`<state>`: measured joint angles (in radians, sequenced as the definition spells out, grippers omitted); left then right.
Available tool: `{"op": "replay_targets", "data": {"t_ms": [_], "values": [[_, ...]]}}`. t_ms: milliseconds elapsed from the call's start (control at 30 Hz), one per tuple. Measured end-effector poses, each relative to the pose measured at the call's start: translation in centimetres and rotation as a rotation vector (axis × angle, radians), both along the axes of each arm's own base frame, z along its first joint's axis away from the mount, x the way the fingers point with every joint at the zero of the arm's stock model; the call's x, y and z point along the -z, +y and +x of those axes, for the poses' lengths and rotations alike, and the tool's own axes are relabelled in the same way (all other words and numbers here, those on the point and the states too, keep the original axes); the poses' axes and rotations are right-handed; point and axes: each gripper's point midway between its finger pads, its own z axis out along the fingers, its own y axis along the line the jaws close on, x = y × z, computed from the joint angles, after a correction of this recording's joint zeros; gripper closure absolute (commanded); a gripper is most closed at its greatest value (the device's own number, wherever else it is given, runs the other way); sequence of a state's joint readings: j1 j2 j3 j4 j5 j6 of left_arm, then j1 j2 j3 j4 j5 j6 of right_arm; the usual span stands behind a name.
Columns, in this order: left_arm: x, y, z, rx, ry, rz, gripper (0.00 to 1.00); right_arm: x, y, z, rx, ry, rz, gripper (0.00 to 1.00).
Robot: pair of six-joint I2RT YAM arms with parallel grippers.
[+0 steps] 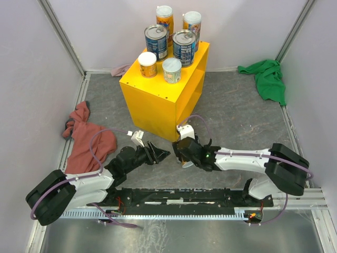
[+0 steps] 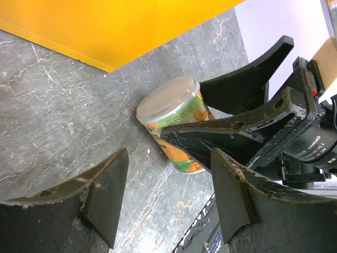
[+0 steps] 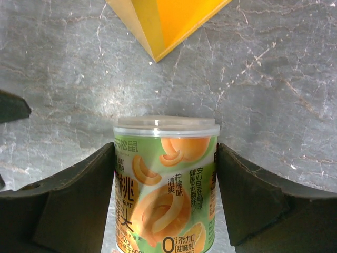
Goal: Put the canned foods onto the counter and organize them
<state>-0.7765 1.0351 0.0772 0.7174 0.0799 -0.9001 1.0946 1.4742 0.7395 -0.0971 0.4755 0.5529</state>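
Observation:
The yellow counter point(image 1: 158, 103) stands mid-table. On its top are two tall orange cans point(image 1: 165, 18), two wide blue cans point(image 1: 156, 41) and two short white-lidded cans point(image 1: 171, 69). My right gripper point(image 1: 184, 154) is shut on a third short white-lidded peach can point(image 3: 166, 184), just in front of the counter's near corner point(image 3: 158, 50); the fingers point(image 3: 247, 195) press both its sides. My left gripper point(image 1: 161, 153) is open and empty, facing that can point(image 2: 171, 124) from the left, close to it but apart.
A red cloth point(image 1: 84, 138) lies at the left, a green cloth point(image 1: 268, 79) at the back right, and a small pink cloth point(image 1: 121, 69) behind the counter. Walls close in the table on three sides.

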Motion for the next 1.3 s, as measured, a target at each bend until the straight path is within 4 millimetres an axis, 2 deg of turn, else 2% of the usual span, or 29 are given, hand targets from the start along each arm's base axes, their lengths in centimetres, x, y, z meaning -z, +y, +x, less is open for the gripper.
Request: {"op": "replay_targets", "data": {"t_ms": [233, 500, 667, 733, 833, 1033, 1300], "values": [[-0.1, -0.1, 0.1, 0.000, -0.006, -0.006, 0.29, -1.0, -1.2, -1.2, -0.043, -0.044, 0.097, 0.49], [0.2, -0.2, 0.1, 0.000, 0.000, -0.001, 0.29, -3.7, 0.0, -1.0, -0.097, -0.130, 0.195, 0.49], [0.3, -0.2, 0.2, 0.000, 0.001, 0.001, 0.29, -4.6, 0.6, -1.0, -0.120, -0.164, 0.221, 0.48], [0.4, -0.2, 0.2, 0.000, 0.005, 0.004, 0.29, -4.6, 0.6, -1.1, -0.125, -0.173, 0.231, 0.48], [0.5, -0.2, 0.2, 0.000, 0.007, 0.006, 0.29, -3.5, 0.1, -1.4, -0.127, -0.182, 0.239, 0.48], [0.4, -0.3, 0.3, 0.000, 0.001, 0.000, 0.29, -3.3, 0.4, -1.8, -0.136, -0.232, 0.297, 0.45], [0.1, -0.4, 0.3, -0.007, 0.016, -0.027, 0.29, -3.0, 0.3, -3.1, -0.139, -0.290, 0.332, 0.33]]}}
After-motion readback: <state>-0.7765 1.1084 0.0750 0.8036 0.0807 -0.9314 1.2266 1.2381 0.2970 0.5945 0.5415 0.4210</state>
